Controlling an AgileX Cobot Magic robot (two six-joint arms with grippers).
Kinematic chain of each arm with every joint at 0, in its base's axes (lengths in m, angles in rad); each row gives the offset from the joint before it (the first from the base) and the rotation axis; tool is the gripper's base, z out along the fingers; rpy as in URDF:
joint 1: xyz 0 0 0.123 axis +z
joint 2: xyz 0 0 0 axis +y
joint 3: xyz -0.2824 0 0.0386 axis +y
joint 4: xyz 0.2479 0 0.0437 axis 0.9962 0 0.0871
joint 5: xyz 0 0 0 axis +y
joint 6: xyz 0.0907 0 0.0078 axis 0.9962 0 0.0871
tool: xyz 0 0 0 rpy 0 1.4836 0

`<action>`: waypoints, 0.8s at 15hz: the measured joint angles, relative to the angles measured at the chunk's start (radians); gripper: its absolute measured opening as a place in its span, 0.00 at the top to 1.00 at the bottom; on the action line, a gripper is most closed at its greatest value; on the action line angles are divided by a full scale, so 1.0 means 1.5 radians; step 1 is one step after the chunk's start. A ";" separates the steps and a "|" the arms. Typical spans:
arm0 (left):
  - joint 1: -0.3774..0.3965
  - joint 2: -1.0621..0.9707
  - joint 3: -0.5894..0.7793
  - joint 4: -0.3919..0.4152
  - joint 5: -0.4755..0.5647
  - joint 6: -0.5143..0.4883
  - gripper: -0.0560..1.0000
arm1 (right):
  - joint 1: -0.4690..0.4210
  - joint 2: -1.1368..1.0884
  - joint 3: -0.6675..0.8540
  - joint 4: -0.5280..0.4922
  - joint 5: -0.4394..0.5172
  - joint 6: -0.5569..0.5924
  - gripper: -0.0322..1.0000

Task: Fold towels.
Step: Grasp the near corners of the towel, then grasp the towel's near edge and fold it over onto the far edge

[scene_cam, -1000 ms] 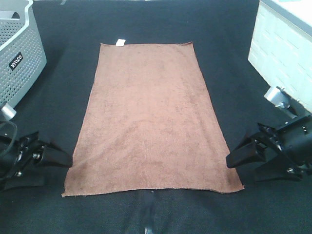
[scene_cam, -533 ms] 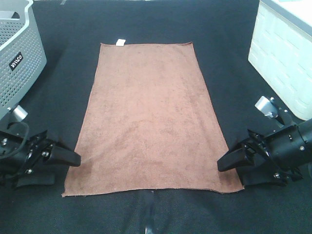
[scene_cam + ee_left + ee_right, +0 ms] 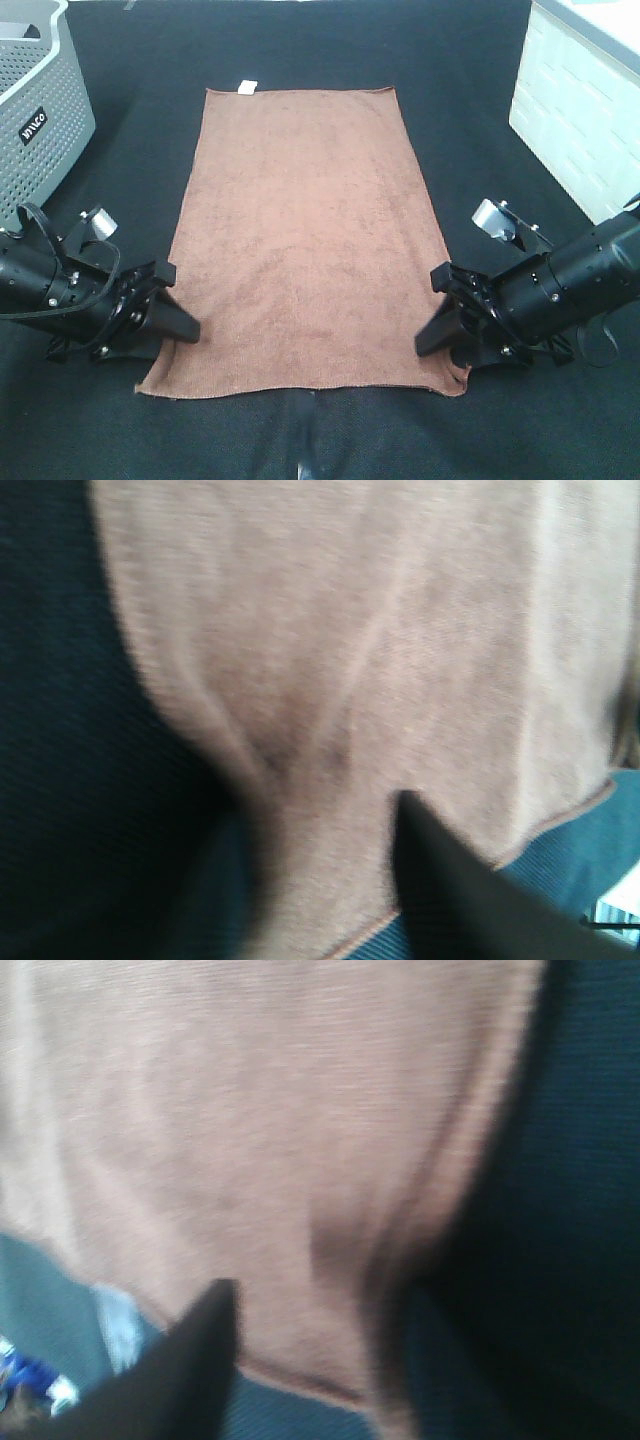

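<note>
- Rust-brown terry-cloth, a rectangular towel (image 3: 305,230) lay spread flat on the black fabric tabletop (image 3: 480,120), its long sides running away from the robot and a small white tag (image 3: 247,86) at the far short edge
- The left gripper (image 3: 178,305) sat at the near left corner and the right gripper (image 3: 435,312) at the near right corner, both low against the cloth
- In each wrist view the jaws stood partly apart with a raised ridge of cloth (image 3: 300,740) between them; the blur hid whether they pinched yet
- The towel looked light, soft and limp, so it would likely sag and drag rather than hold shape; the nap should grip well
- The near corners seemed the right hold, taken deep enough past the hem (image 3: 300,1380) that the cloth would not slip out
- The near edge was already drawn inward and puckered at both corners, so an even lift on both sides would probably matter for a square fold
- Open tabletop lay beyond the far edge and along both long sides; a grey perforated plastic basket (image 3: 40,110) at far left and a white box (image 3: 580,110) at far right stood well apart from the towel
</note>
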 joint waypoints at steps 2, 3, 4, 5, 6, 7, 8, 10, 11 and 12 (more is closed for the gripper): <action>-0.001 0.002 -0.001 0.002 -0.013 -0.001 0.91 | 0.003 0.001 0.000 -0.033 -0.031 0.033 0.84; -0.001 0.002 -0.001 0.002 -0.015 -0.001 0.94 | 0.003 0.001 0.001 -0.040 -0.034 0.037 0.94; -0.001 0.002 -0.001 0.004 -0.015 -0.002 0.94 | 0.003 0.001 0.001 -0.041 -0.033 0.045 0.95; -0.001 0.000 -0.001 0.014 -0.015 -0.009 0.95 | 0.003 -0.001 0.001 -0.043 -0.033 0.049 0.95; -0.001 -0.009 -0.001 0.043 -0.015 -0.032 0.95 | 0.003 -0.007 0.001 -0.046 -0.031 0.054 0.95; -0.001 -0.025 -0.001 0.075 -0.015 -0.059 0.95 | 0.003 -0.017 0.001 -0.062 -0.030 0.069 0.95; -0.001 -0.047 -0.001 0.123 -0.015 -0.100 0.95 | 0.003 -0.029 0.001 -0.081 -0.026 0.087 0.95; -0.001 -0.101 0.000 0.244 -0.017 -0.208 0.95 | 0.003 -0.060 0.001 -0.150 0.008 0.167 0.95; -0.001 -0.101 0.000 0.244 -0.017 -0.208 0.95 | 0.003 -0.060 0.001 -0.150 0.008 0.167 0.95; -0.001 -0.134 0.008 0.297 -0.017 -0.255 0.95 | 0.003 -0.074 0.004 -0.181 0.035 0.197 0.95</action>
